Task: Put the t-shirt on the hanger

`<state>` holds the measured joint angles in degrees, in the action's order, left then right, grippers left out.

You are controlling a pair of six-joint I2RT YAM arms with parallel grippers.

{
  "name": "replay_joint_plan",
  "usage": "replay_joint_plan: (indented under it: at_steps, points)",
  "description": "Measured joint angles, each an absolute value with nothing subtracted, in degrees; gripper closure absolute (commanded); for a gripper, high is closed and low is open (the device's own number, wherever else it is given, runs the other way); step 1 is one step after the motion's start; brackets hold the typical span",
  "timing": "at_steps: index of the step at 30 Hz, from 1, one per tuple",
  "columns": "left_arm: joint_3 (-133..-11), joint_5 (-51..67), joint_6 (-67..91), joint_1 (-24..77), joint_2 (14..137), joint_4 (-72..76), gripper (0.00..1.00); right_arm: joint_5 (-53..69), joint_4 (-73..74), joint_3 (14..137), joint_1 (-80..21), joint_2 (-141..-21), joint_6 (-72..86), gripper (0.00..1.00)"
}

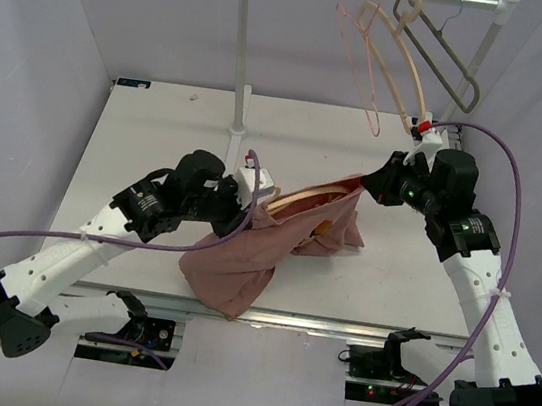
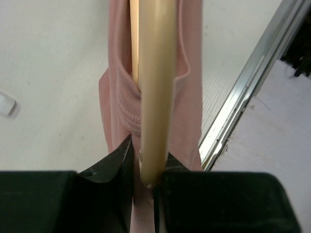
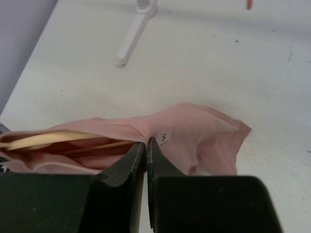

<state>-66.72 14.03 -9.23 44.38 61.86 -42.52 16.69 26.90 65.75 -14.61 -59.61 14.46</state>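
The dusty-pink t-shirt (image 1: 241, 270) is held up between both grippers, its body sagging to the table's front edge. The beige hanger (image 1: 304, 195) lies inside its neck opening. In the left wrist view the hanger's thick arm (image 2: 155, 87) runs up from the jaws with the ribbed collar of the t-shirt (image 2: 189, 97) around it. My left gripper (image 1: 264, 197) (image 2: 146, 165) is shut on the hanger arm's end and collar fabric. My right gripper (image 1: 367, 181) (image 3: 146, 145) is shut on the t-shirt collar (image 3: 204, 131) beside the "S" label. The hanger (image 3: 39, 140) shows inside the opening.
A white clothes rack (image 1: 241, 57) stands at the back of the table. On its rail hang a thin pink wire hanger (image 1: 358, 54), another beige hanger (image 1: 411, 71) and a grey hanger (image 1: 452, 62). The rack's foot (image 3: 131, 43) lies ahead of the right gripper. The table's metal front edge (image 2: 238, 97) is close by.
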Motion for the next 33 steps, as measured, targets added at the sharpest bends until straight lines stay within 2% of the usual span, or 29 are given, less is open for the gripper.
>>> replay_joint_plan:
  at_steps: [11,13,15,19,26,33]
  points:
    - [-67.5,12.3,-8.8,44.4,66.0,-44.9,1.0,28.0,23.9,65.9,-17.2,-61.1,13.7,0.92]
    - [-67.4,14.4,-8.5,44.4,65.5,-44.5,1.0,29.1,23.5,64.9,-19.3,-60.8,12.7,0.85]
    - [-67.1,17.1,-7.9,44.4,64.7,-43.6,1.0,29.6,23.4,63.5,-23.2,-60.5,11.0,0.69]
    - [-65.4,22.9,-6.2,44.4,63.8,-41.1,1.0,30.1,25.1,62.5,-31.5,-60.6,6.0,0.48]
    - [-59.5,29.0,-4.5,44.4,63.0,-37.5,1.0,31.0,22.0,61.0,-35.6,-57.6,2.1,0.38]
    - [-57.8,32.2,-4.0,44.4,62.6,-36.7,1.0,34.5,16.2,60.6,-39.3,-56.6,-1.1,0.37]
